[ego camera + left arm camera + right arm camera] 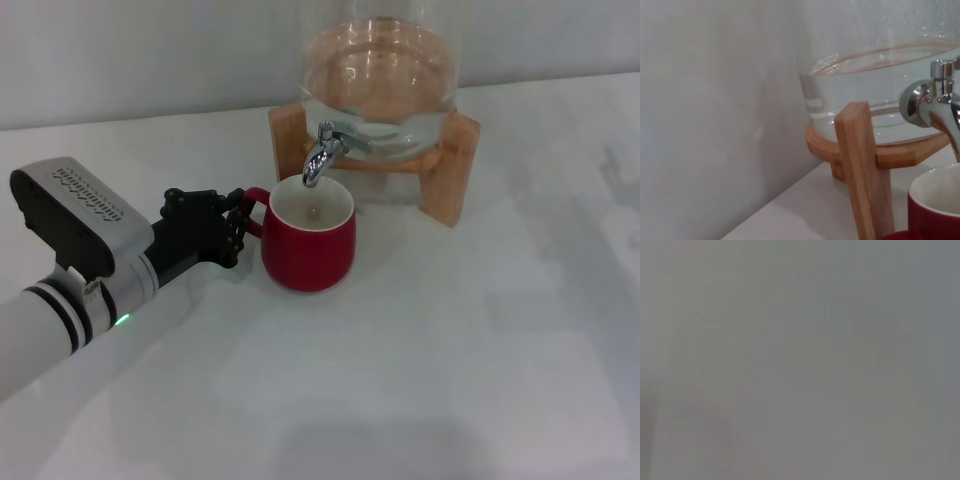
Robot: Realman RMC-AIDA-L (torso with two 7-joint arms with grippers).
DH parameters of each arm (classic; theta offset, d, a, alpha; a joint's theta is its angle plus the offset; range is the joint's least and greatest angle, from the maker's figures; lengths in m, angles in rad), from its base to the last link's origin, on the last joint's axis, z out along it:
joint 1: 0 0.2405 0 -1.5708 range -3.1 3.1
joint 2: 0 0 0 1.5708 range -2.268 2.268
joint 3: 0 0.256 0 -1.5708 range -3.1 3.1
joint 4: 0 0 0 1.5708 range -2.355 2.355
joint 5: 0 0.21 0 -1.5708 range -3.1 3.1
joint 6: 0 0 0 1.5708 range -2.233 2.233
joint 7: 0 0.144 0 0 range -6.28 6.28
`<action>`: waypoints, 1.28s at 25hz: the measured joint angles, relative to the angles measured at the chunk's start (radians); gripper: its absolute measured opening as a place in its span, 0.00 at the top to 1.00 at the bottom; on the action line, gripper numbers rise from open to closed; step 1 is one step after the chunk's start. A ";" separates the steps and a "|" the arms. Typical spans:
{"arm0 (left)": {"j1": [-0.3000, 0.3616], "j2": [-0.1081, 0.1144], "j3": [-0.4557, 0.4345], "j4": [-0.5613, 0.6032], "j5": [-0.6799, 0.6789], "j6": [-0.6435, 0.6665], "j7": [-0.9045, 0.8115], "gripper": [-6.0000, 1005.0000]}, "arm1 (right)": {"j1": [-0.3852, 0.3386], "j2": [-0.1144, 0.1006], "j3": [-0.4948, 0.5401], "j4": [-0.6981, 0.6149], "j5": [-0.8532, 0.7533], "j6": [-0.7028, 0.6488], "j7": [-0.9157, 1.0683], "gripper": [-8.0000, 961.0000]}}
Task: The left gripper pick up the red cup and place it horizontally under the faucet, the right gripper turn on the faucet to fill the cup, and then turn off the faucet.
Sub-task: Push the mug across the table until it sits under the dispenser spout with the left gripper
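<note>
Red cup seated under spout; left gripper at handle, right arm out of view

Red cup point(308, 246) is where your attention goes first, but start from the left gripper point(238, 232). It lies low over the white surface point(450, 350), reaching in from the robot's left, with its black fingers at the cup's loop handle. From the head view you can see the fingers bracketing the handle, yet whether they press on it or stand slightly off it I cannot tell, so do not assume a firm hold.

Moving outward: the cup stands upright on the surface, mouth up, white inside showing, handle pointing back toward the left gripper. The faucet point(322, 152) hangs directly over the far rim of the cup, its spout tip just above the opening. The left wrist view agrees: chrome spout at the edge, red rim below it. No stream is visible, and the cup looks empty or nearly so.

Behind the faucet sits the glass jar point(380, 90) on its wooden stand point(450, 170), holding water.

Judgement: placement looks done; the lever is the next concern. The lever sits on top of the faucet, above and beyond the cup from the left gripper, on the side open to the robot's right. You have no sight of the right gripper; its wrist view shows only a blank grey field. Expect it to approach from the right, over the stand's front leg, with little room above the cup rim.
</note>
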 joint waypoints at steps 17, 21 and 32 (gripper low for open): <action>0.006 -0.002 0.000 0.019 0.010 -0.026 0.005 0.90 | -0.001 0.000 -0.011 0.000 0.000 0.000 0.002 0.31; 0.010 -0.002 -0.002 0.019 0.010 -0.035 0.005 0.90 | -0.001 0.000 -0.011 0.000 0.000 0.000 0.002 0.31; 0.010 -0.002 -0.007 0.027 0.004 -0.056 0.008 0.91 | 0.001 0.000 -0.011 0.000 0.000 -0.001 0.001 0.31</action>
